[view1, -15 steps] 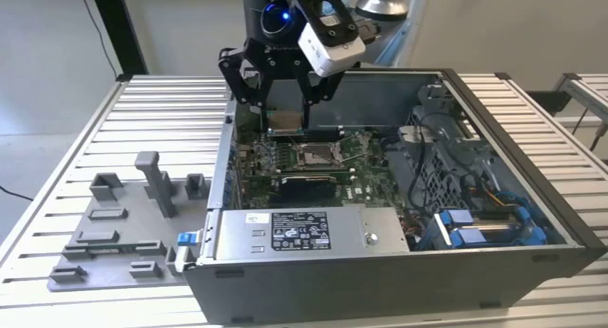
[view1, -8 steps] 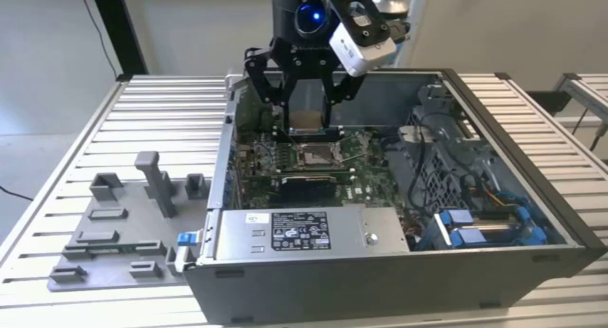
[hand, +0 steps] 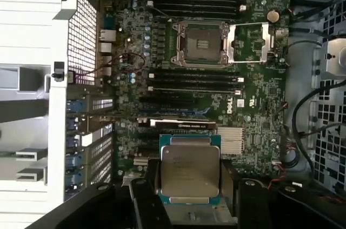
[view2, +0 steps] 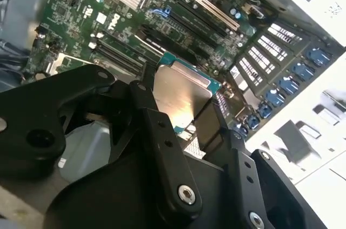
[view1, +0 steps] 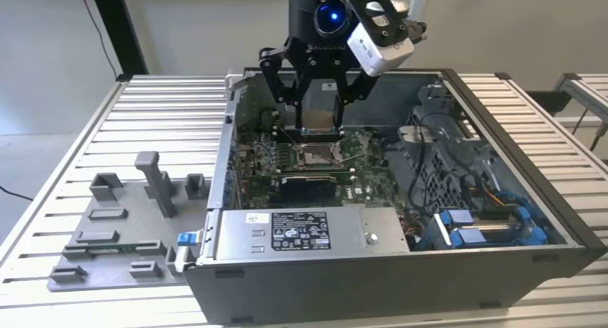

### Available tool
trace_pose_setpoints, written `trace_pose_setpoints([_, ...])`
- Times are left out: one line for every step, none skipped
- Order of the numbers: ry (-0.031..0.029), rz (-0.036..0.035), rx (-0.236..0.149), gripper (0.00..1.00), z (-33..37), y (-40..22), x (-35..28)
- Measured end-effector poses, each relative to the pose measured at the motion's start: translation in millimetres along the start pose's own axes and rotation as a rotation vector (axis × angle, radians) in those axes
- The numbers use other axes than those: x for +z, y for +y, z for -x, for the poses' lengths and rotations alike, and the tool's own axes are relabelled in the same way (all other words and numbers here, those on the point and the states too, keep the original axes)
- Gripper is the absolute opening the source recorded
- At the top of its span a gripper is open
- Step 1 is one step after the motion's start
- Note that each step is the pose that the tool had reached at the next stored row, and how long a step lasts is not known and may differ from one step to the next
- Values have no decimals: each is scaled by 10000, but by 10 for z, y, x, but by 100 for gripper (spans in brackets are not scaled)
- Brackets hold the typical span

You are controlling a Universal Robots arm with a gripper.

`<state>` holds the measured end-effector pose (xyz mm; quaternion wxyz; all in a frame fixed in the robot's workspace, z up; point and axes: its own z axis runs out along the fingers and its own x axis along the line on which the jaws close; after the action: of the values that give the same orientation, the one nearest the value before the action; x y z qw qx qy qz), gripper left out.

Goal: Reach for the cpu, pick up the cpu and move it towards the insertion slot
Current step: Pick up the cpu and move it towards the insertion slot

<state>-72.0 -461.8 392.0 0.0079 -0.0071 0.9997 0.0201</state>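
Right up close in both wrist views, the gripper (hand: 189,186) has its black fingers (view2: 162,148) clamped on the one cpu (hand: 190,169), hanging over the motherboard (hand: 254,110) inside the open case (view1: 399,271). The first wrist view shows the single insertion slot (hand: 199,44) with its lever, well apart from the chip. In the exterior view the gripper (view1: 318,125) hovers just over the slot (view1: 317,154), and the chip's hard to make out.

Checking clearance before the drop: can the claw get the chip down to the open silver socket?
Probably yes. The claw, shut on the pale silvery square cpu, hangs inside the open case; the silver-framed insertion slot lies uncovered, nothing above it.
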Motion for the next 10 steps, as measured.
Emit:
trace_pose_setpoints([-1, 1, 0, 0, 22, 0, 1])
trace_pose_setpoints([0, 0, 0, 0, 44, -1, 1])
trace_pose_setpoints([0, 0, -1, 0, 71, -1, 1])
trace_pose_setpoints([0, 0, 0, 0, 102, -1, 2])
trace_pose_setpoints([0, 0, 0, 0, 133, -2, 2])
trace_pose_setpoints([-1, 0, 1, 0, 160, -2, 3])
trace_pose_setpoints([0, 0, 0, 0, 190, -3, 3])
trace_pose_setpoints([0, 0, 0, 0, 218, -3, 3])
trace_pose_setpoints([0, -1, 0, 0, 245, -4, 3])
trace_pose_setpoints([0, 0, 0, 0, 270, -4, 4])
